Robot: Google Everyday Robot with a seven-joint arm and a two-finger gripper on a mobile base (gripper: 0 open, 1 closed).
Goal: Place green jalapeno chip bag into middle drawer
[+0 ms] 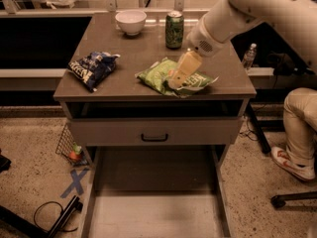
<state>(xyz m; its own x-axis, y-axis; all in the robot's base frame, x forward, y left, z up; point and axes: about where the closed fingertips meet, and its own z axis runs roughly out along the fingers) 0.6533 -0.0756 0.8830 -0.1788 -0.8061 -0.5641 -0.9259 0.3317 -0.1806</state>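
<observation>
The green jalapeno chip bag (156, 76) lies flat on the cabinet top, right of centre. My gripper (174, 82) hangs from the white arm that comes in from the upper right and is right over the bag's middle, covering part of it. The middle drawer (154, 215) is pulled out toward the camera below the cabinet; its grey-beige floor is bare. A closed grey drawer front with a small black handle (154, 137) sits above it.
A dark blue-and-white chip bag (92, 68) lies at the top's left. A white bowl (131, 21) and a green drink can (174, 22) stand at the back. A seated person's leg and shoe (297, 133) are at the right. A water bottle (248, 57) stands behind the cabinet's right edge.
</observation>
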